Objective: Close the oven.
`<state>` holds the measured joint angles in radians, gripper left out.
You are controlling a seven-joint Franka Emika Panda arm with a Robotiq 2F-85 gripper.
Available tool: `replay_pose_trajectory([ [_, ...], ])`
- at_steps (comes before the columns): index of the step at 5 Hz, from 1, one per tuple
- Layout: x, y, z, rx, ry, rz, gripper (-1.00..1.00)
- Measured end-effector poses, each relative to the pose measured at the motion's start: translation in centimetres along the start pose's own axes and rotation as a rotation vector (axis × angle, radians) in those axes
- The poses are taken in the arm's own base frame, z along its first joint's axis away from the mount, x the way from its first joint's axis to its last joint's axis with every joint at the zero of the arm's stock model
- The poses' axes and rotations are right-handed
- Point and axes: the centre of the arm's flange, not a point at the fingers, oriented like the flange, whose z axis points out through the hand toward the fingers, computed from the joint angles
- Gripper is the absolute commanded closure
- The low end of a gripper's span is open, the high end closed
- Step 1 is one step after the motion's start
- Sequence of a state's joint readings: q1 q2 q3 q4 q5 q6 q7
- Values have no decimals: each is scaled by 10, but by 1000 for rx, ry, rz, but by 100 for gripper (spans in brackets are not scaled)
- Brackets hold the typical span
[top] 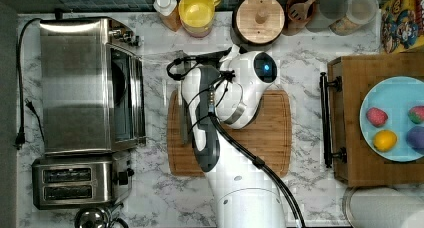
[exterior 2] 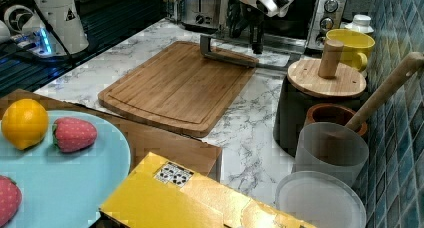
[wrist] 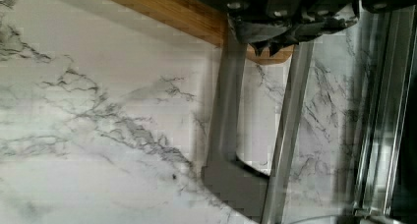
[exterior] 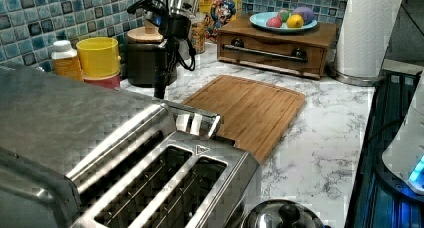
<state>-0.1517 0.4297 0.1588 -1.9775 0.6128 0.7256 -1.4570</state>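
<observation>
I read the job as barely begun: the oven [top: 85, 85] sits at the top view's left on the marble counter [top: 310, 78], and its glass door [exterior 2: 260, 58] lies folded down flat, the long bar handle [exterior 2: 227, 55] resting on the far edge of the cutting board [exterior 2: 185, 88] in the right view. My gripper [exterior 2: 257, 48] hangs just above that door near the handle; I cannot tell whether its fingers are parted or together. What remains, as I judge it, is to get under or behind the handle and swing the door up until it latches.

The two-slot toaster [top: 80, 182] stands just beside the oven, and a yellow mug [top: 197, 10] and a lidded black canister [top: 259, 19] line the tiled wall. The wooden drawer box [top: 370, 128] with its fruit plate [top: 382, 100] stands well apart. I see nothing lying in the door's swing, though the arm's own cables [top: 200, 95] hang close over it
</observation>
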Motion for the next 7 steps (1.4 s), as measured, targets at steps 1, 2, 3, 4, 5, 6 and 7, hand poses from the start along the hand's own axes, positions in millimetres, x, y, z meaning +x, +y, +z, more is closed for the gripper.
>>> replay_pose_trajectory([
  [1,-12,-2,12,41,-92,-7,100],
  [2,-18,8,17,40,-124,1,100],
  [3,-31,13,27,96,-203,26,100],
  [4,-35,10,34,125,-236,31,100],
  [5,-37,16,38,146,-227,60,100],
  [6,-41,30,50,202,-194,136,100],
  [7,-46,41,53,252,-168,223,100],
])
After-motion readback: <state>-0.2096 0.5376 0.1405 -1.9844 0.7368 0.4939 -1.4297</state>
